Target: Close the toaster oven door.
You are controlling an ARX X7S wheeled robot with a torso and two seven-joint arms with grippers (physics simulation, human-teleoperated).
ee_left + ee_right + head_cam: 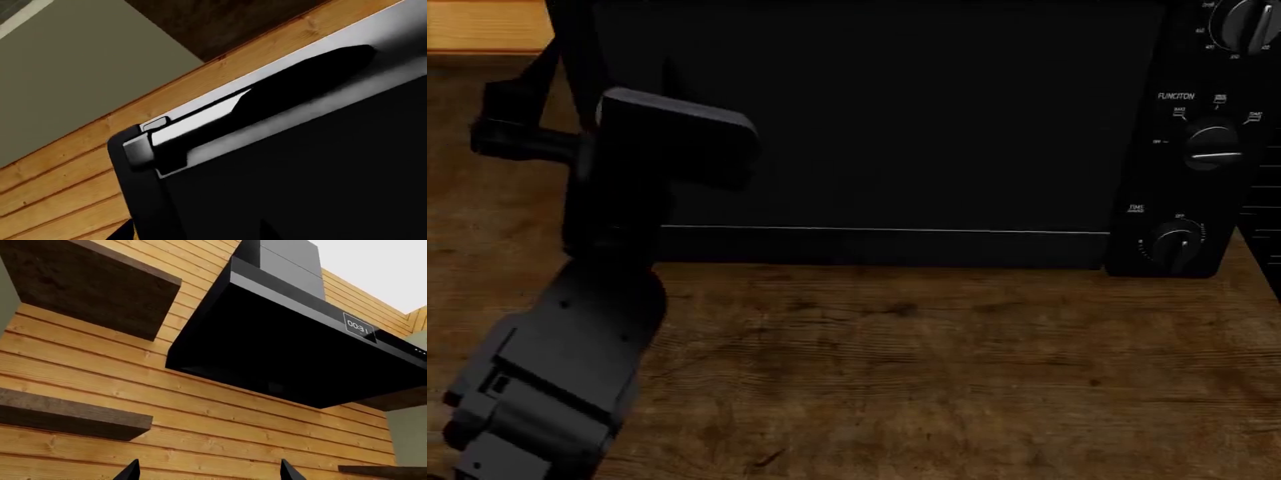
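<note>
At the counter's (961, 380) back edge the oven (1194, 150) stands, its door (894, 130) looking upright and nearly shut; the left gripper (627, 140) is up against the door's left end, its opening hidden; next, I'd judge, one last push; oven's inside hidden; right gripper (210, 472) spread wide, empty

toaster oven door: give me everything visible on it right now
The toaster oven door is a wide, flat black panel with a dark glass centre, seemingly upright against the oven front. A thin black strip runs along its lower edge above the wooden counter. The left wrist view shows its slim silver bar handle on a black end bracket. The left arm overlaps its left side; contact cannot be told.
</note>
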